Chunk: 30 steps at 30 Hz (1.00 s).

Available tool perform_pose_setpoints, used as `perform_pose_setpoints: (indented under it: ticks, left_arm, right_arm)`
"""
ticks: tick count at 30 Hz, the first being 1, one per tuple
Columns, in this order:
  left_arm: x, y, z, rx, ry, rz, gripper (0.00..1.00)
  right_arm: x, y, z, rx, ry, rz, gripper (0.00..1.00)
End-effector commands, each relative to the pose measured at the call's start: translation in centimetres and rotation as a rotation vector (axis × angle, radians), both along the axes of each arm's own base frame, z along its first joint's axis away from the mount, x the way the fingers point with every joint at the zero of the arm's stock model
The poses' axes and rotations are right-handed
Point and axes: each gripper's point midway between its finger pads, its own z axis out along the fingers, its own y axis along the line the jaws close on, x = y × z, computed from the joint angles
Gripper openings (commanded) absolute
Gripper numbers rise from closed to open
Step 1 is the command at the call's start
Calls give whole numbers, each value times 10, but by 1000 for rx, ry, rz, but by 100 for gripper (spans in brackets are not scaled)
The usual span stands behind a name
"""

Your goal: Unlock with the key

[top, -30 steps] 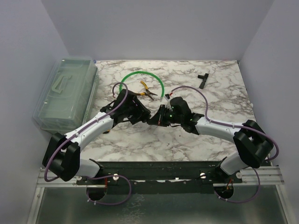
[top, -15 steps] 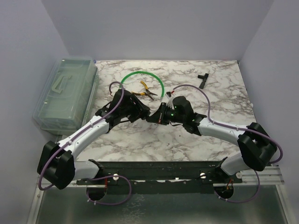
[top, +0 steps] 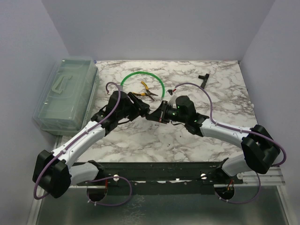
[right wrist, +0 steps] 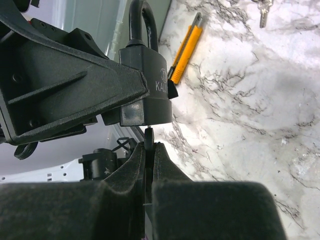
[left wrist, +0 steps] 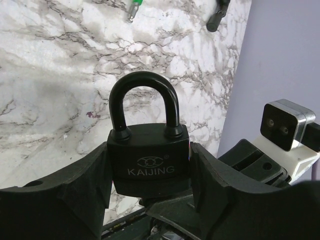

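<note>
My left gripper (left wrist: 149,167) is shut on the body of a black padlock (left wrist: 148,155), one finger on each side, with the shackle closed and pointing away from the wrist. In the right wrist view the padlock (right wrist: 147,85) hangs just above my right gripper (right wrist: 149,150). That gripper is shut on the key (right wrist: 149,136), a thin blade standing up between the fingers with its tip at the padlock's underside. From above, the left gripper (top: 142,109) and right gripper (top: 154,115) meet over the middle of the marble table.
A green ring (top: 140,75) lies behind the grippers, with yellow-handled pliers (top: 146,92) inside it. A clear plastic box (top: 65,93) stands at the left edge of the table. A black T-shaped tool (top: 203,79) lies at the back right. Loose keys (right wrist: 263,10) lie nearby.
Both arms have lifted their grippers a little higher, and the meeting point of the grippers has risen with them. The padlock and the key stay gripped.
</note>
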Motion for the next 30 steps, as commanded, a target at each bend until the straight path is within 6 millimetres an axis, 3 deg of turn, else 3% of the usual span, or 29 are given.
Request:
perform_pose_setpoints:
  ticks: [1, 20, 30]
  left_arm:
    - [-37, -38, 54, -186, -99, -227, 0]
    - [-54, -33, 94, -274, -291, -278, 0]
    - [-55, -30, 99, -282, -318, -272, 0]
  right_arm:
    - [26, 1, 48, 152, -125, -98, 0]
    - [15, 2, 78, 382, -136, -19, 0]
    - [13, 1, 77, 382, -142, 1, 0]
